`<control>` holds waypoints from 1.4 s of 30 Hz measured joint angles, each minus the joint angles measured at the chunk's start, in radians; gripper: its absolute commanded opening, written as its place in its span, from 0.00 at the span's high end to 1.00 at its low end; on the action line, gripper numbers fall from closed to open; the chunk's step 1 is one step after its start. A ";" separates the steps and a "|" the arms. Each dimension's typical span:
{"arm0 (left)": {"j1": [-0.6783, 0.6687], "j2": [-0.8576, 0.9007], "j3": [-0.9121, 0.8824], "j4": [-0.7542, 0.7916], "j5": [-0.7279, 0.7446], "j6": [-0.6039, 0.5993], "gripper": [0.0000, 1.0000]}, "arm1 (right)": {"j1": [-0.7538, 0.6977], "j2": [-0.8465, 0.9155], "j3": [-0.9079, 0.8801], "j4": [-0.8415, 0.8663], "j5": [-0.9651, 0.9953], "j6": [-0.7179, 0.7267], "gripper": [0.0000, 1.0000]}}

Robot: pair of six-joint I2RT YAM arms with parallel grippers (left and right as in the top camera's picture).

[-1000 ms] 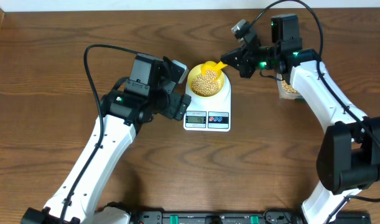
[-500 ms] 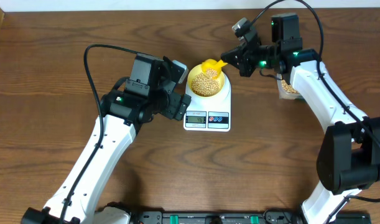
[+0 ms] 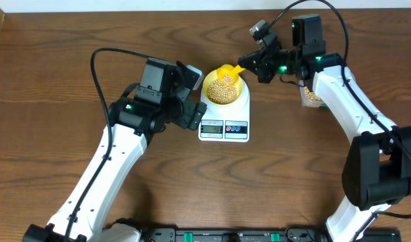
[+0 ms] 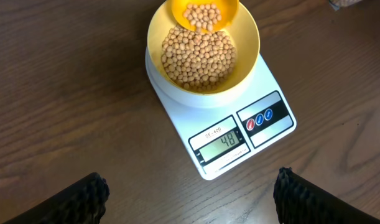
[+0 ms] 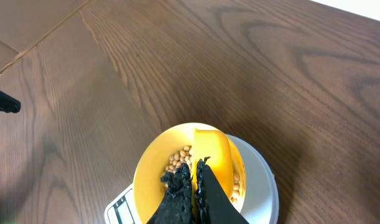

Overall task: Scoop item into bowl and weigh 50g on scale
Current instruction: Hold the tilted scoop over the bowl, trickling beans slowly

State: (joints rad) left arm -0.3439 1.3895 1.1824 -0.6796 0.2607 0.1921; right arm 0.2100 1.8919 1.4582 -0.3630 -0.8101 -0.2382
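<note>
Overhead and wrist views of a wooden desk (image 3: 57, 40). The scale (image 4: 273, 115) is sitting at centre, w/ the bowl (image 4: 153, 37) on its platform, about half full of beans (image 4: 199, 59). The display is reading 48, so approx. 2 g short by my judgement.

The right hand (image 5: 194, 185) is pinching the handle of a yellow scoop (image 4: 209, 14), fingers pressed together on it. The scoop's long axis is running from that hand, at the bowl's far-right side, down-left toward bowl centre. Its head is hanging over the bowl's far rim, carrying a few beans.

The left hand (image 3: 192, 97) is hovering just left of the scale, spread, holding nothing. The right arm is nearer the pour, so a slight tip should do.
</note>
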 measured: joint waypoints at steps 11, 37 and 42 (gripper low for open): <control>0.000 0.000 0.000 0.000 0.000 0.000 0.13 | 0.000 0.000 0.000 0.025 -0.001 0.006 0.99; 0.000 0.000 0.000 0.000 0.000 0.000 0.13 | 0.000 0.000 -0.001 0.045 -0.010 0.050 0.99; 0.000 0.000 0.000 0.000 0.000 0.000 0.13 | 0.000 0.000 -0.001 0.053 -0.020 0.042 0.99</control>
State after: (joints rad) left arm -0.3439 1.3895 1.1824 -0.6796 0.2607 0.1921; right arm 0.2100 1.8919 1.4574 -0.3099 -0.8299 -0.1967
